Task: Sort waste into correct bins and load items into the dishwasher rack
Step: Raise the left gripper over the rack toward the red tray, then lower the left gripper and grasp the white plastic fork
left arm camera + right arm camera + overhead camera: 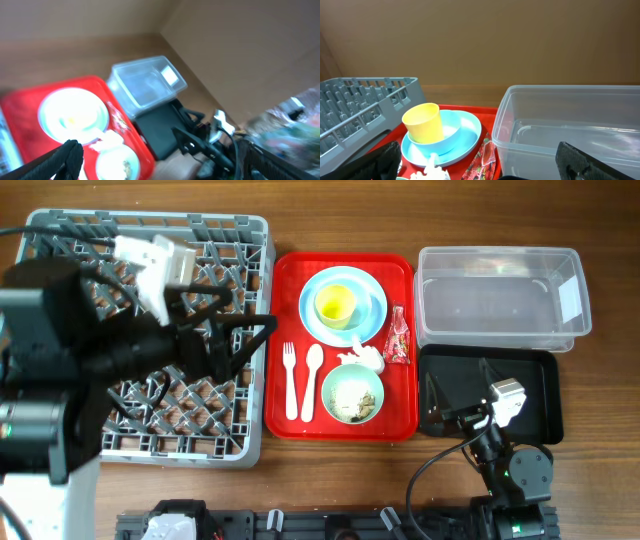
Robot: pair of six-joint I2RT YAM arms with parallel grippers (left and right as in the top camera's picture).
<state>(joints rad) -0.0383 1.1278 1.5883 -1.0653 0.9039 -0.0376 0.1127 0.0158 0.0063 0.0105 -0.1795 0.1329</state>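
Note:
On the red tray [402,416] a yellow cup [336,303] sits in a light blue bowl [456,132] on a light blue plate [374,322]. A white fork [291,380] and spoon [312,375] lie beside a pale green bowl [352,395] with food scraps [350,405]. A white tissue [362,358] and red wrapper [398,335] lie nearby. My left gripper [250,340] is open and empty over the grey rack's [250,240] right edge. My right gripper [455,395] is open and empty over the black tray [540,395], below the clear tub [500,252].
The left wrist view is blurred and shows the red tray [20,105], the tub [145,85] and the right arm [210,140]. The right wrist view shows the cup [422,122], wrapper [482,160], tub [570,125] and rack [365,100].

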